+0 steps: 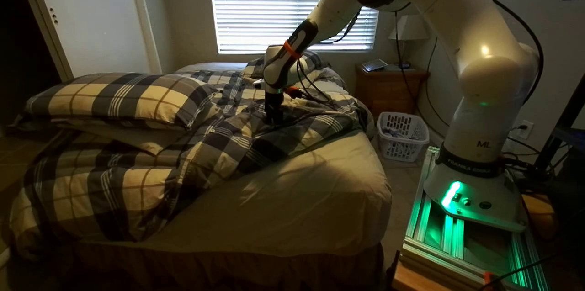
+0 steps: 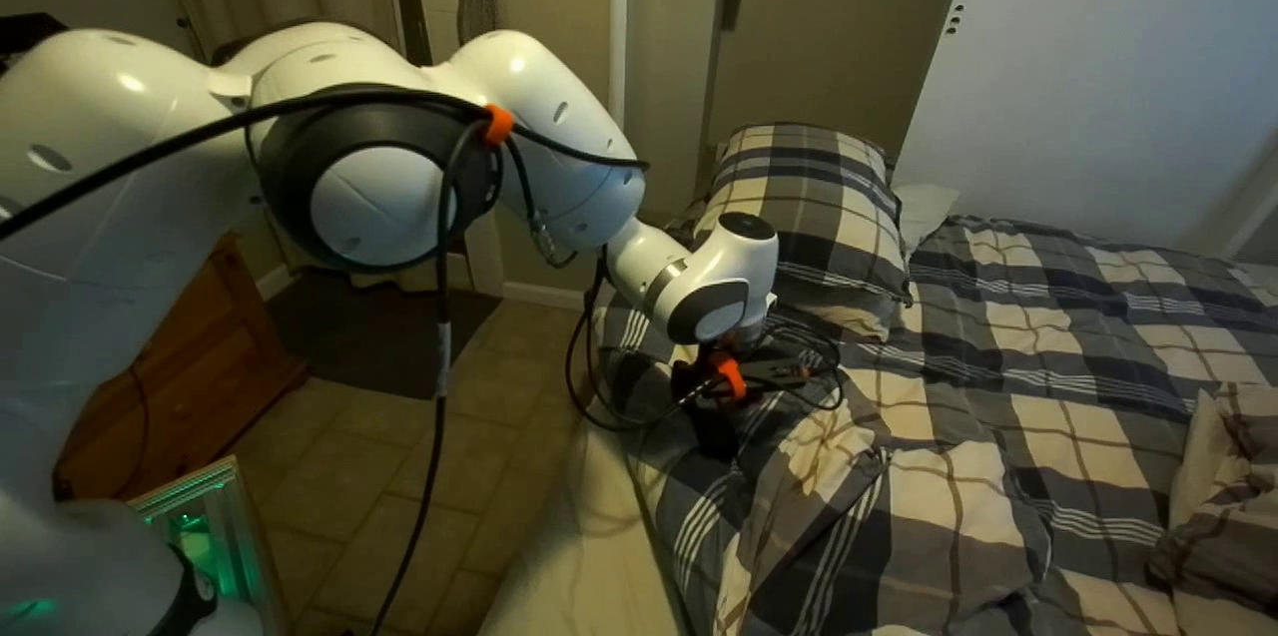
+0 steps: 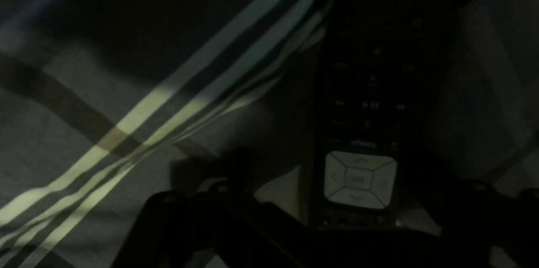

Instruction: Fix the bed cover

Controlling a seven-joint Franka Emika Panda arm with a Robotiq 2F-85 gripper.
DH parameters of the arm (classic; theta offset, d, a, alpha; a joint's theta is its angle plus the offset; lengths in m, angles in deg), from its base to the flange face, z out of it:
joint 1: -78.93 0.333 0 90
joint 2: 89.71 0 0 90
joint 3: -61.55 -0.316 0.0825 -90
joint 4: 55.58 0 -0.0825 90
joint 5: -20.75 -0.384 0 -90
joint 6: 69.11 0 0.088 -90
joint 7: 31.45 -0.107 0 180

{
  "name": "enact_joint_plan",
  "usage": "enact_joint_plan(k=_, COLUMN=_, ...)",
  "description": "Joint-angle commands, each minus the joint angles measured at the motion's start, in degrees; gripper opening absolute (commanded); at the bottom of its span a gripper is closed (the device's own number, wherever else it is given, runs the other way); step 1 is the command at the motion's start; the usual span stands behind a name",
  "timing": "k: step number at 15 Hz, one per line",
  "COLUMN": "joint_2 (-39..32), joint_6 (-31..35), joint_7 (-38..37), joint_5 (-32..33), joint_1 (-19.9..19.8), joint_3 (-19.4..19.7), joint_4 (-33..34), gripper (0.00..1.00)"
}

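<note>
The bed cover, a cream and navy plaid comforter (image 1: pixel 228 140), lies rumpled and bunched across the bed in both exterior views (image 2: pixel 1058 336). Its striped folds fill the left of the dark wrist view (image 3: pixel 84 141). My gripper (image 1: pixel 274 119) points down onto a bunched part of the cover near the tan mattress edge; it also shows in an exterior view (image 2: pixel 714 431). In the wrist view my gripper (image 3: pixel 318 167) appears open, fingers spread left and right. A dark remote control (image 3: pixel 360 179) with a pale square pad shows between them. Whether the fingertips touch cloth is hidden in shadow.
A plaid pillow (image 1: pixel 123 99) sits at one end, also in an exterior view (image 2: pixel 809 207). The tan sheet (image 1: pixel 311 195) lies bare along the near side. A white basket (image 1: pixel 402 138) and a nightstand (image 1: pixel 393 87) stand beyond the bed. Cables (image 2: pixel 599 396) loop beside the wrist.
</note>
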Motion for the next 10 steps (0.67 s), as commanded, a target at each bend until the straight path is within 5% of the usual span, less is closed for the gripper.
enact_joint_plan(k=1, joint_2=-1.8, joint_6=-0.6, joint_7=2.2, joint_5=-1.5, joint_1=-1.3, joint_3=-1.6, joint_4=2.3, gripper=0.61)
enact_joint_plan(k=2, joint_2=-1.9, joint_6=-1.2, joint_7=2.4, joint_5=-1.5, joint_1=-1.3, joint_3=-1.7, joint_4=2.4, gripper=0.55)
enact_joint_plan(k=3, joint_2=-1.9, joint_6=-1.9, joint_7=2.6, joint_5=-1.5, joint_1=-1.3, joint_3=-1.8, joint_4=2.4, gripper=0.87)
enact_joint_plan(k=6, joint_2=-2.0, joint_6=-3.0, joint_7=2.5, joint_5=-1.0, joint_1=-0.9, joint_3=-1.5, joint_4=2.4, gripper=0.92)
enact_joint_plan(k=7, joint_2=-2.0, joint_6=-3.2, joint_7=2.6, joint_5=-1.1, joint_1=-0.9, joint_3=-1.4, joint_4=2.4, gripper=0.54)
enact_joint_plan(k=8, joint_2=-2.0, joint_6=-3.4, joint_7=2.7, joint_5=-1.1, joint_1=-0.9, joint_3=-1.5, joint_4=2.5, gripper=0.59)
enact_joint_plan(k=10, joint_2=-2.0, joint_6=-3.5, joint_7=2.8, joint_5=-1.2, joint_1=-0.9, joint_3=-1.4, joint_4=2.4, gripper=0.52)
